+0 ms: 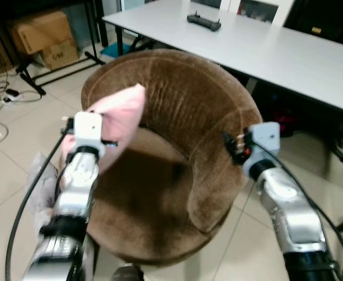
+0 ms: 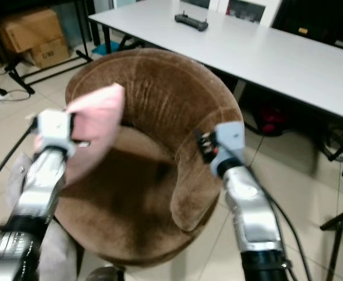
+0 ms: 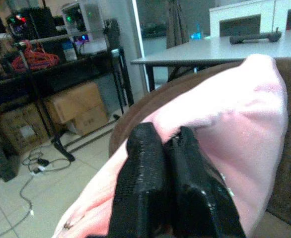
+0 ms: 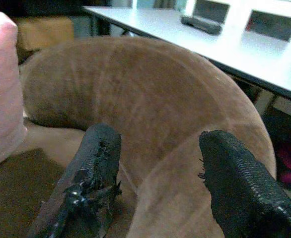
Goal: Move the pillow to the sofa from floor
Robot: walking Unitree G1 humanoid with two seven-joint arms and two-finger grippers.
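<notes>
A pink pillow [image 1: 122,115] hangs over the left side of the round brown sofa chair [image 1: 183,105], above its seat. My left gripper [image 3: 171,171] is shut on the pillow's edge, its black fingers [image 3: 140,183] pinching the pink fabric. The left wrist [image 1: 87,132] sits at the chair's left rim. My right gripper [image 4: 155,178] is open above the chair's right armrest [image 1: 221,181], holding nothing. In the right wrist view the pillow [image 4: 1,89] shows at the far left edge.
A long white table [image 1: 265,47] with a black controller [image 1: 203,21] stands behind the chair. Cardboard boxes [image 1: 43,38] and a black rack stand at the back left, with cables [image 1: 7,93] on the tiled floor. A grey cloth [image 1: 40,187] lies on the floor left of the chair.
</notes>
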